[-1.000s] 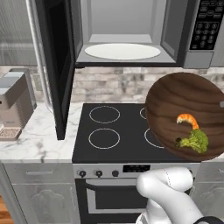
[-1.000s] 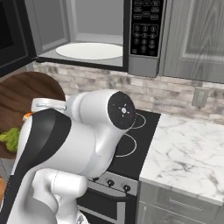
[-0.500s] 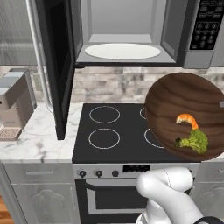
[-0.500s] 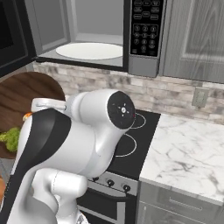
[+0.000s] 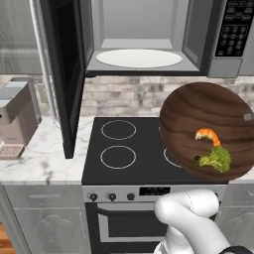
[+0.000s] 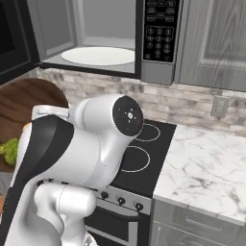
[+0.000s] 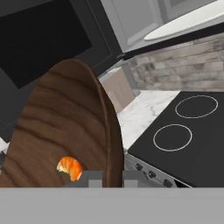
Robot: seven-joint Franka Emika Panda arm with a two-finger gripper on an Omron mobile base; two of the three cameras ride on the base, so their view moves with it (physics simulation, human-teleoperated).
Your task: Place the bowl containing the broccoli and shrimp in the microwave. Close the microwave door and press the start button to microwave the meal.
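The gripper pinches the rim of the bowl at the hand view's bottom, shrimp and broccoli inside, held at mid-right above the stove. It looks steeply tilted, so the meal could slide out. The microwave gapes at the top; its door juts at left.

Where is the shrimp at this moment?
In the left base view the shrimp lies inside the tilted wooden bowl, right side, just above the broccoli, over the stove and below the open microwave.
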